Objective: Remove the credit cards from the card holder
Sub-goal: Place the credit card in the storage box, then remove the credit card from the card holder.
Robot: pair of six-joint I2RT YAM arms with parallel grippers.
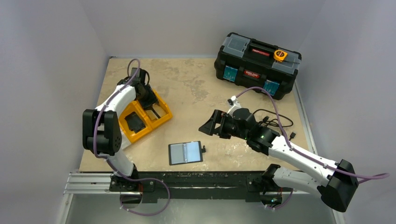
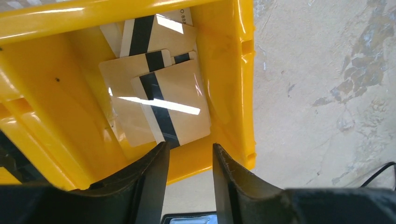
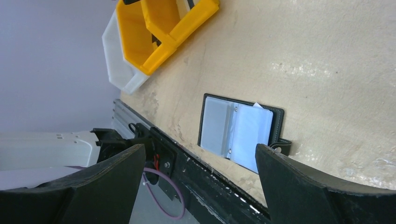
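The card holder [image 1: 185, 153] lies open and flat on the table [image 1: 196, 88] close to the near edge, its clear sleeves facing up. In the top view its long axis runs from 9 to 3 o'clock, its ring spine from 12 to 6, and its closing strap sticks out at the 3 o'clock side.

The right gripper [image 1: 208, 125] hangs just beyond it, so the holder sits at about 7 o'clock from those fingers. The jaws stand wide with nothing in them, and the right wrist view frames the holder between them.

The left gripper [image 1: 148, 98] is well apart, at about 10 o'clock from the holder, over the yellow bin [image 2: 243, 93]. Its fingers are parted only narrowly and hold nothing. Below them several credit cards [image 2: 163, 98] lie overlapped on the bin floor, magnetic stripes up.

We judge the right arm the nearer one for any further reach. A pale corner peeks from the far edge of one sleeve in the right wrist view. We cannot tell whether it is a card left behind.
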